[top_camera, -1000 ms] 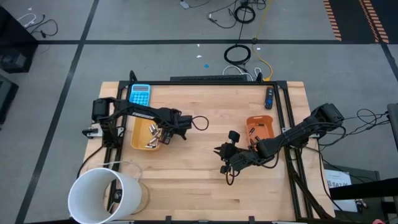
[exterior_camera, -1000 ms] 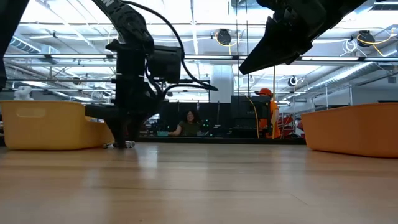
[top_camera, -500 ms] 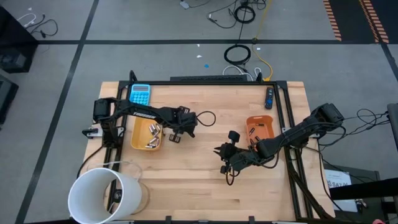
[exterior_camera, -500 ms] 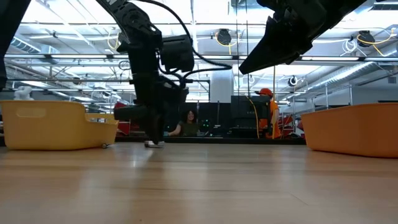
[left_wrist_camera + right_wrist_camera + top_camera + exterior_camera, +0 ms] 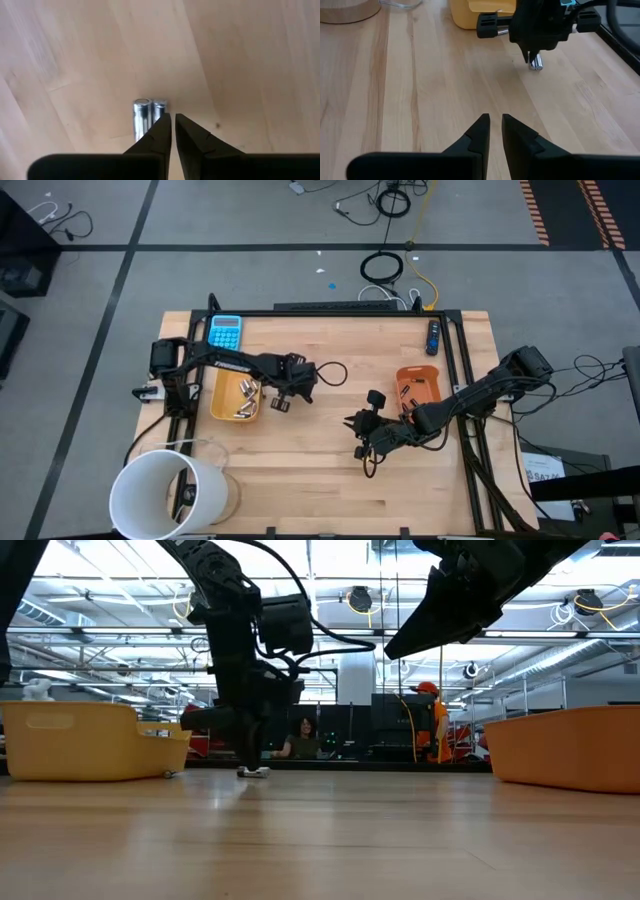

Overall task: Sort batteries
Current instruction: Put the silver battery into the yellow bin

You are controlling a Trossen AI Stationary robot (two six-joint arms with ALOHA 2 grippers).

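While two silvery cylindrical batteries (image 5: 148, 116) lie side by side on the wooden table (image 5: 320, 460), the left end effector (image 5: 173, 122), fingers nearly closed, hovers just beside them.

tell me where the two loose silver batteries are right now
In the high view the two silver batteries lie side by side on the bare wood, just right of the yellow tray, directly under the left pincer. The right pincer waits farther right, near the orange tray.
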